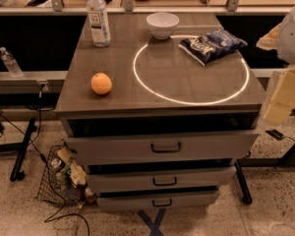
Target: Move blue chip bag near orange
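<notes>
The blue chip bag point(212, 44) lies flat at the far right of the cabinet top point(187, 82), dark navy with white lettering. The orange point(101, 83) sits near the front left of the same top, well apart from the bag. My gripper point(284, 95) shows as pale white and yellowish parts at the right edge of the view. It is beside the cabinet's right side, to the right of the bag and lower in the view, and touches nothing on the top.
A white bowl point(162, 24) stands at the back centre, left of the bag. A clear water bottle point(98, 17) stands at the back left. A bright ring of light point(191, 69) lies on the top. Three drawers point(164, 147) stand slightly open below. A wire basket point(64, 178) sits on the floor at the left.
</notes>
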